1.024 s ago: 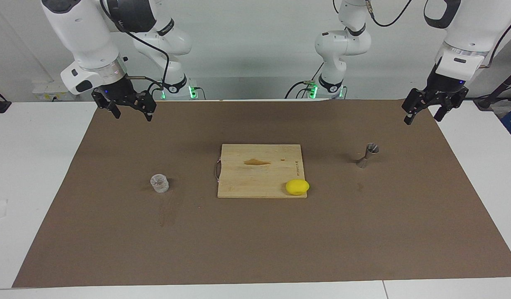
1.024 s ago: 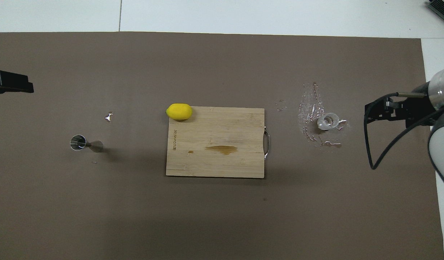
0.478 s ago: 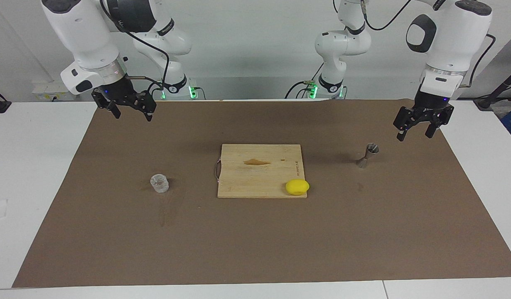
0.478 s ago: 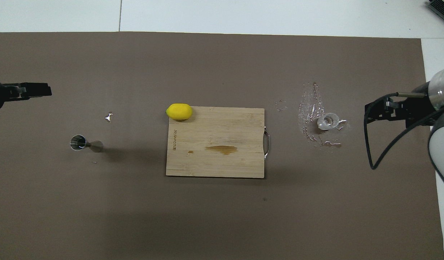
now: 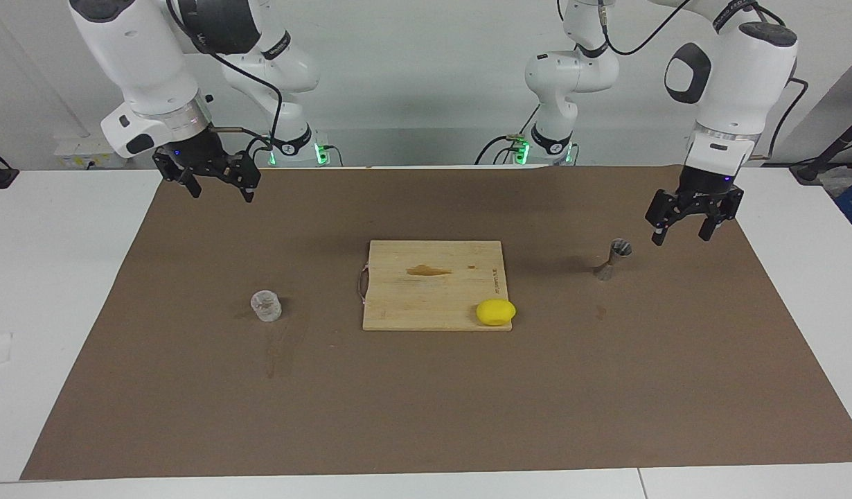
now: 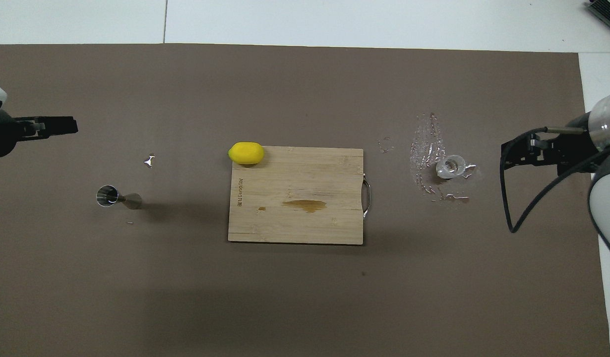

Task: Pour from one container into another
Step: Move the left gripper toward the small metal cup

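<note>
While both arms hang raised, left end effector (image 5: 682, 233) gapes beside jigger (image 5: 614, 258).

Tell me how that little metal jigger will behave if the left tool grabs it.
The jigger stands on a narrow foot with a slim waist, so a sideways nudge would probably tip it. Its smooth metal likely slips. It looks small and light. The left tool, open, hangs beside it.

We count these:
glass cup (image 5: 266, 305): one
jigger (image 5: 611, 258): one
cutting board (image 5: 433, 285): one
lemon (image 5: 496, 312): one
grippers: two
</note>
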Controlling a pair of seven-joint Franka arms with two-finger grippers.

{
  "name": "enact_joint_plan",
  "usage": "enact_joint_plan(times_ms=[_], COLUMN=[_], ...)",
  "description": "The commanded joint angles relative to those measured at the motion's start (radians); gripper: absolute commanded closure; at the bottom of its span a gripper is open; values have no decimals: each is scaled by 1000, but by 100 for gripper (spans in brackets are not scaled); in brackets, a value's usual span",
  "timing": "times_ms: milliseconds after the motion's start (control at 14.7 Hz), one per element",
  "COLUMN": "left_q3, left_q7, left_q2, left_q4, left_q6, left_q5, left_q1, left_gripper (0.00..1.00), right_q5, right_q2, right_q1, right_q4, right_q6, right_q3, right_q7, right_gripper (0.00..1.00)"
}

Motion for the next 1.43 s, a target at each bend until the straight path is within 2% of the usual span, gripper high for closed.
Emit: enact_joint_plan(times_ms=[0,341,546,887,1024,1228,1365], left_q3=[5,5,5,5,3,6,11], left_q7=[8,184,227,247,270,377,484], left_q2=[39,58,58,47,46,41,43], left_q4=[-34,-26,-26,-34,-21,-9,-8], left_q6=[91,100,92,46,-19,-115,-106], left_q5=[17,16,17,16,16,-58,-197], left_q1=[-25,-46,-45,-37,-34,-29,18], left_gripper=[0,0,0,0,0,0,0], right_q5=[-6,-6,-6,-6,-6,-6,-6], right_q2=[-26,-26,-26,-25,-26,-26,-26], right_q1=[-12,-12,-12,-12,-12,-12,-12], right_q4=[-27,-27,-27,-27,-27,-27,-27], right_q6=[4,4,4,4,4,4,4], right_q3=[8,8,8,8,8,8,8], right_q7=[-19,-19,-19,-19,-19,-19,-19], right_gripper=[0,0,0,0,0,0,0])
